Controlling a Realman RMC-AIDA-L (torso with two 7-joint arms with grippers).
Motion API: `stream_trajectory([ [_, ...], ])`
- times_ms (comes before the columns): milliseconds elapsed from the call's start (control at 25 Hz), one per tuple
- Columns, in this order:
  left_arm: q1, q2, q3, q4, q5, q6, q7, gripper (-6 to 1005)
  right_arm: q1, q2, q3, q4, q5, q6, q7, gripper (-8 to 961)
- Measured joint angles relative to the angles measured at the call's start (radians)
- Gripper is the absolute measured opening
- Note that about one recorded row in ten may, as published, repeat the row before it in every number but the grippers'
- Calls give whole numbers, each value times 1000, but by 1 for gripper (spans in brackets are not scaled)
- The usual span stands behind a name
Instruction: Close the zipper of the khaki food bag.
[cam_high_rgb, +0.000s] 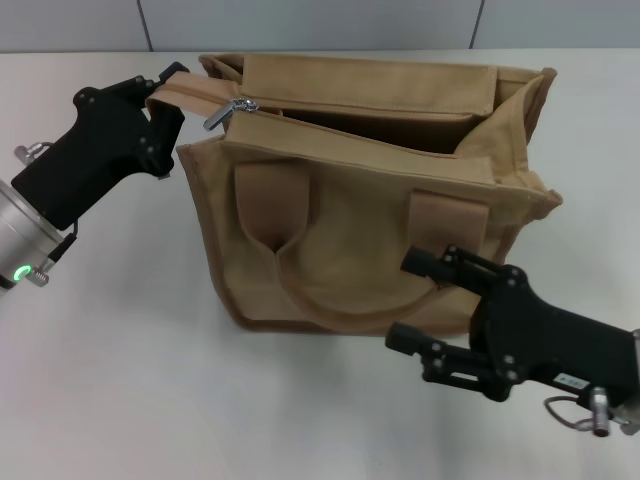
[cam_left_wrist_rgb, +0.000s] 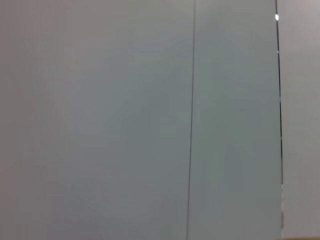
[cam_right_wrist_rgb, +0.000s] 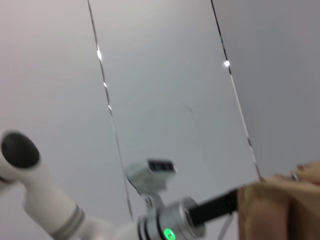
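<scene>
The khaki food bag (cam_high_rgb: 370, 210) stands in the middle of the white table with its two handle straps hanging down the front. Its zipper (cam_high_rgb: 350, 125) is open along most of the top. The silver slider (cam_high_rgb: 232, 108) sits near the bag's left end. My left gripper (cam_high_rgb: 163, 100) is at that end, shut on the khaki tape tab beside the slider. My right gripper (cam_high_rgb: 415, 300) is open and empty, low at the bag's front right corner, by the right strap. The bag's corner (cam_right_wrist_rgb: 280, 205) and my left gripper (cam_right_wrist_rgb: 215, 207) also show in the right wrist view.
The white table (cam_high_rgb: 130, 380) stretches to the left and in front of the bag. Grey wall panels (cam_high_rgb: 300, 20) stand behind it. The left wrist view shows only wall panels (cam_left_wrist_rgb: 100, 120).
</scene>
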Motion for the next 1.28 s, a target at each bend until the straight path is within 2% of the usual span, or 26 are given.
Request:
stream_trajectory([
  [160,-14,0,3,16,6,19,-107,18,4,-4,33,-7,1,-74,53,784],
  [240,-22,-1,3,19,6,39,-138,18,19,-2,172,-5,1,-118,199,784],
  [320,-31,-3,1,19,2,66,-158,18,42,-1,233,-1,1,-114,326,783],
  [400,-39,-3,-1,18,0,94,-171,18,65,-1,249,1,1,-112,414,783],
  [520,-56,-4,2,10,0,126,-179,19,121,0,253,6,1,-105,560,784],
  [720,-86,-6,2,-17,0,144,-179,19,192,1,246,30,-2,-71,652,783],
  [1000,-112,-7,4,-50,1,171,-179,19,253,2,247,53,-4,17,732,784],
  [1280,-125,-7,4,-60,1,173,-171,19,285,2,244,74,-8,44,743,783],
])
